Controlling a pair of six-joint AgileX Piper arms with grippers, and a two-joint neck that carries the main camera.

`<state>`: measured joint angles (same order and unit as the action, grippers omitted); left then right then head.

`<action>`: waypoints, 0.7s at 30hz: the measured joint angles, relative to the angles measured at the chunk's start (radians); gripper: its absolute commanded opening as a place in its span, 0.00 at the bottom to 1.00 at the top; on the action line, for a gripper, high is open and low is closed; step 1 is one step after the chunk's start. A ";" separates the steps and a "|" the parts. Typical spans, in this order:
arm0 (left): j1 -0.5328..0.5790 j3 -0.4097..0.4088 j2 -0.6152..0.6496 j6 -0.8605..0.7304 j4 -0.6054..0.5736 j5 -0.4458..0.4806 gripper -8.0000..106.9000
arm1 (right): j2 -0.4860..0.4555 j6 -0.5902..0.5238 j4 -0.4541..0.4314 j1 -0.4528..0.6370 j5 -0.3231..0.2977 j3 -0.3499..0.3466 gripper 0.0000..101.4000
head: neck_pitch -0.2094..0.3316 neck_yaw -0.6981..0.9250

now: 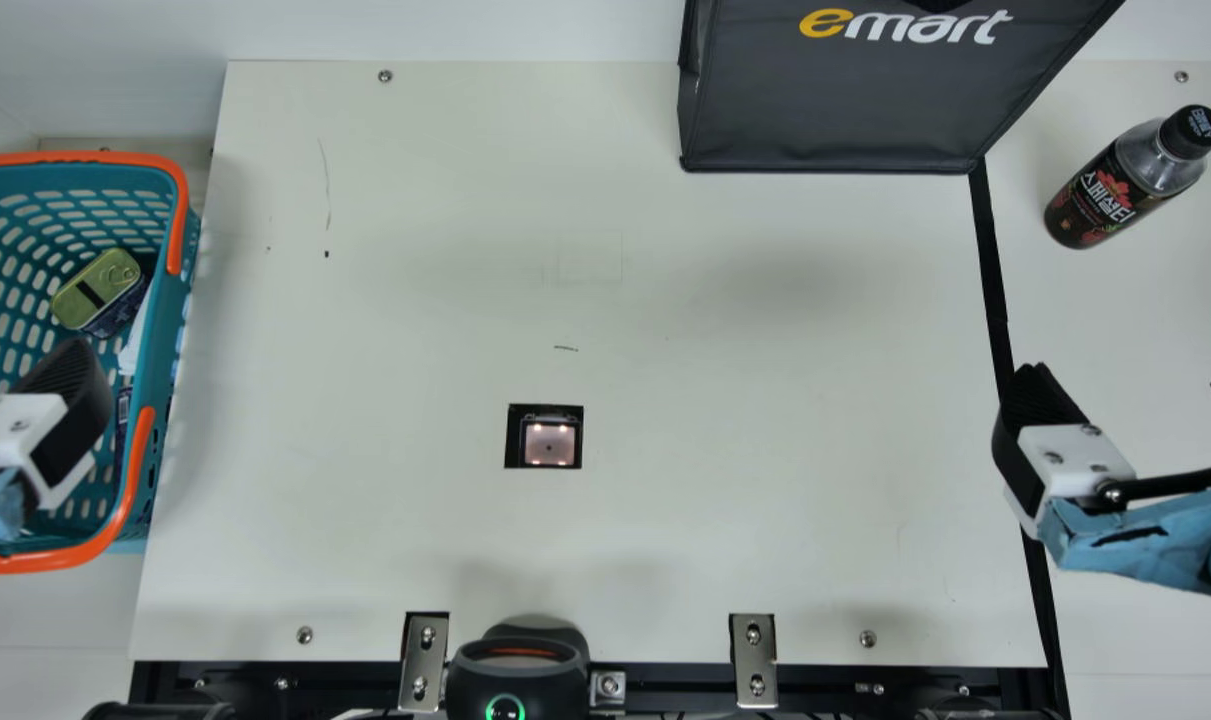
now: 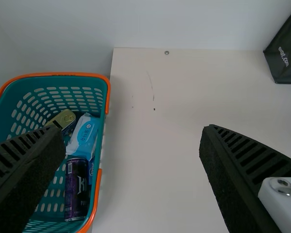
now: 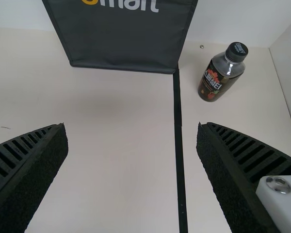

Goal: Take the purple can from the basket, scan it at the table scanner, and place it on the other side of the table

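The purple can [image 2: 76, 189] is in the teal basket [image 1: 175, 300] at the left of the tabletop [image 1: 745, 500], near the basket wall beside the tabletop; it seems to be lying down, though the slant makes that hard to judge. With it are a gold-topped tin [image 1: 102, 285] and a white-and-blue packet [image 2: 84, 138]. The left pincer [image 1: 70, 405] appears over the basket in the main view, spread wide, with nothing held. The right pincer [image 1: 1130, 375], over at the right side, is also wide apart and holds nothing. Between them is the scanner [image 1: 550, 443], set in the tabletop. A dark-capped bottle [image 1: 1130, 180] is beyond the black stripe [image 1: 990, 265], near the dark bag [image 1: 835, 100].
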<state>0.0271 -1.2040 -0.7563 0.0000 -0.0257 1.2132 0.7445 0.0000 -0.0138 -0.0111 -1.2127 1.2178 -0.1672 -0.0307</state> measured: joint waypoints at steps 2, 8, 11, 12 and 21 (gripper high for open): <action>0.000 0.000 0.000 0.000 0.000 0.000 0.85 | 0.000 0.000 0.000 0.000 0.000 0.000 0.94 | 0.000 0.005; 0.000 0.000 0.000 0.000 0.000 0.000 0.85 | 0.000 0.000 0.000 0.000 0.000 0.000 0.94 | 0.000 0.121; 0.000 0.000 0.000 0.000 0.000 0.000 0.85 | 0.000 0.000 0.000 0.000 0.000 0.000 0.94 | 0.000 0.189; 0.000 0.000 0.000 0.000 0.000 0.000 0.85 | 0.000 0.000 0.000 0.000 0.000 0.000 0.94 | 0.000 0.213; 0.000 0.000 0.000 0.000 0.000 0.000 0.85 | 0.000 0.000 0.000 0.000 0.000 0.000 0.94 | 0.000 0.348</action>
<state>0.0271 -1.2040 -0.7563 0.0000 -0.0257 1.2132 0.7445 0.0000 -0.0138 -0.0111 -1.2127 1.2178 -0.1672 0.3175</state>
